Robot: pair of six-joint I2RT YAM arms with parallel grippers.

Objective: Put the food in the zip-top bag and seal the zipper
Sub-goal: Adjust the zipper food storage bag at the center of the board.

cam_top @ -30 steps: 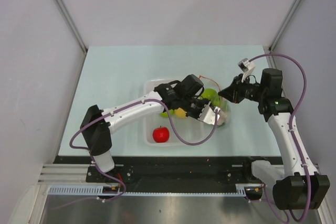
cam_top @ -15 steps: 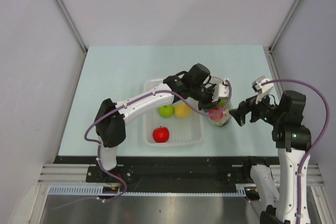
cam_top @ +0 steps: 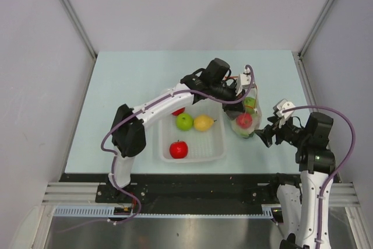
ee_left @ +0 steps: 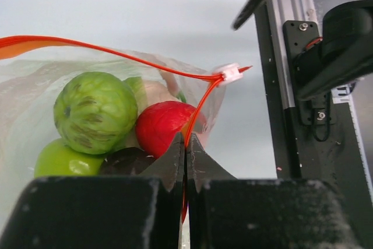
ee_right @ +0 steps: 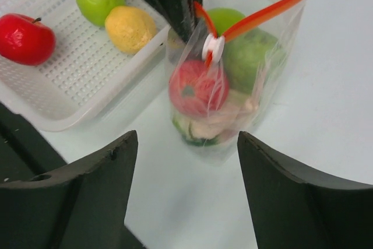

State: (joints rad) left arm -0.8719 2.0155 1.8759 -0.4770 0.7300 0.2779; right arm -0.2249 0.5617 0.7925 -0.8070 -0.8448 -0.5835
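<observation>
The zip-top bag (cam_top: 247, 122) stands on the table just right of the basket, its mouth held up. Through it show a pale green cabbage (ee_left: 95, 111), a red fruit (ee_left: 160, 126), a green fruit (ee_left: 60, 159) and a dark lump (ee_left: 125, 159). My left gripper (ee_left: 185, 141) is shut on the red zipper (ee_left: 105, 50) near its white slider (ee_left: 231, 73); in the top view the left gripper (cam_top: 239, 98) sits over the bag. My right gripper (ee_right: 186, 138) is open and empty, a short way from the bag (ee_right: 233, 86); in the top view the right gripper (cam_top: 266, 136) is to the bag's right.
The white perforated basket (cam_top: 220, 151) holds a red apple (cam_top: 179, 149), a green apple (cam_top: 185, 122) and a yellow pear (cam_top: 203, 123); another red piece (cam_top: 178, 111) peeks from under the left arm. The basket (ee_right: 70, 100) is close to the bag's left side.
My right gripper has let go of the bag and drawn back to the right and nearer. My left gripper has carried the bag's mouth right and farther back, off the basket.
</observation>
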